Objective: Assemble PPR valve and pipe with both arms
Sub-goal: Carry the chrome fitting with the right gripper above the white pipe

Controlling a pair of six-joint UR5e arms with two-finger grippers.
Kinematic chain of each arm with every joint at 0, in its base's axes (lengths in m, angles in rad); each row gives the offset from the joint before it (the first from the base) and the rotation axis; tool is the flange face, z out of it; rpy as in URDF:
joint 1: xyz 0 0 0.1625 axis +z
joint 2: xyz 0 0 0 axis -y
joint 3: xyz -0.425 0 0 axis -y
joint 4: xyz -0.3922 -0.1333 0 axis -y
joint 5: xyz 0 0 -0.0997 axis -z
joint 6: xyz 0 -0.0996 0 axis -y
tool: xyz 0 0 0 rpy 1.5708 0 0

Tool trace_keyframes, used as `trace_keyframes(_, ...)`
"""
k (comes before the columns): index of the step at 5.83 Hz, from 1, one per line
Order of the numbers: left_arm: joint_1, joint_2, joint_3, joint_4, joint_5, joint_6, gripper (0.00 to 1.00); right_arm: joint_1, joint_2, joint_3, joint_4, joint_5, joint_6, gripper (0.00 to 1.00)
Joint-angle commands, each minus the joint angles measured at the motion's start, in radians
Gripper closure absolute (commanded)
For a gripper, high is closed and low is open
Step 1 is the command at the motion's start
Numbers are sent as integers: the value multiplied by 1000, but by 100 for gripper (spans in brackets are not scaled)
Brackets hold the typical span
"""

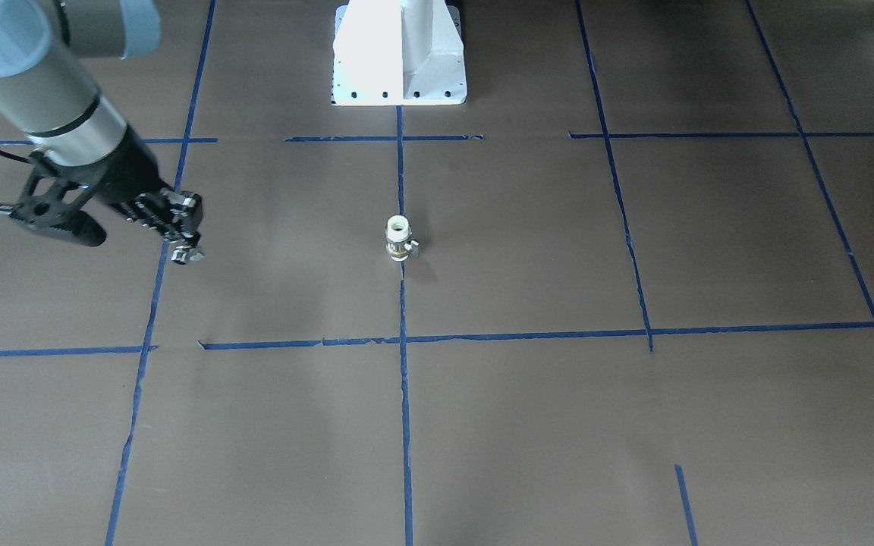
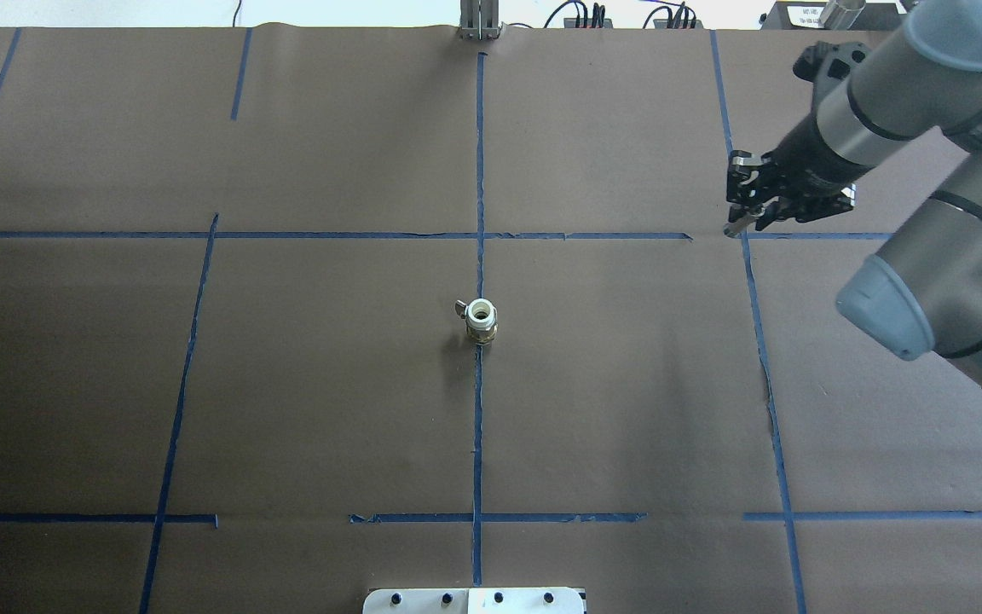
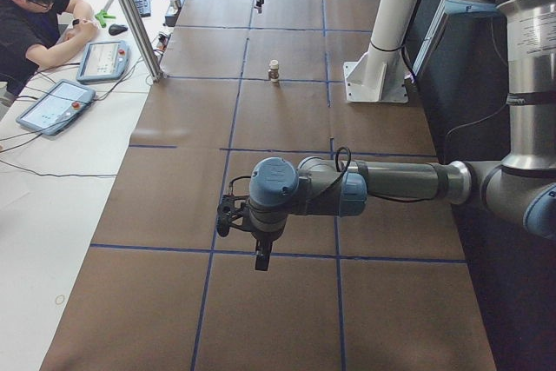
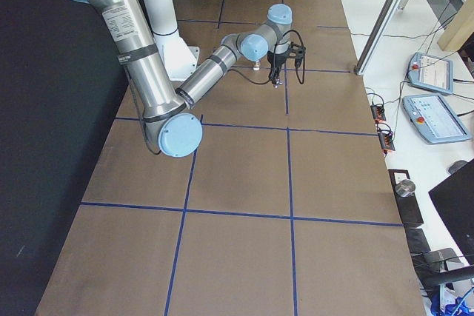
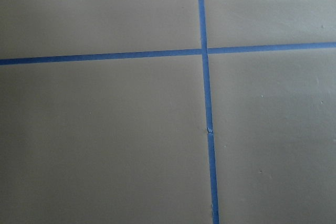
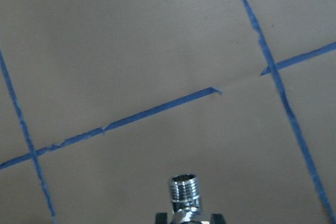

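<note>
The pipe (image 1: 186, 255) was pinched in the right gripper's (image 1: 183, 247) jaws, the PPR valve (image 1: 399, 239) stood apart on blue tape (image 1: 404, 379); the left gripper's (image 3: 261, 260) jaws could not be judged.

Overhead camera looks forward and down, white base (image 2: 474, 601) at 6 o'clock; the front camera faces back, base at 12. Both share the valve (image 1: 399, 239). Side cameras look along the table (image 3: 287, 119) from either end; wrist cameras hover close above it.

No readable text; right arm (image 4: 148, 72) label (image 4: 122, 14) too blurred.
</note>
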Motion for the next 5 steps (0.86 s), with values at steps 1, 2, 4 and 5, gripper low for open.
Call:
trace_keyframes(1, 92, -8, -1, -1, -1, -32, 0, -145, 99, 4, -36, -114, 209, 100)
trace_keyframes(2, 134, -15, -1, -1, -3, -37, 0, -198, 156, 3, -102, -151, 263, 100)
trace_keyframes(4, 148, -17, -1, -1, -7, -37, 0, -292, 223, -9, -139, -243, 405, 100)
trace_keyframes(5, 148, -17, -1, -1, -9, -37, 0, -313, 250, -32, -139, -270, 433, 100)
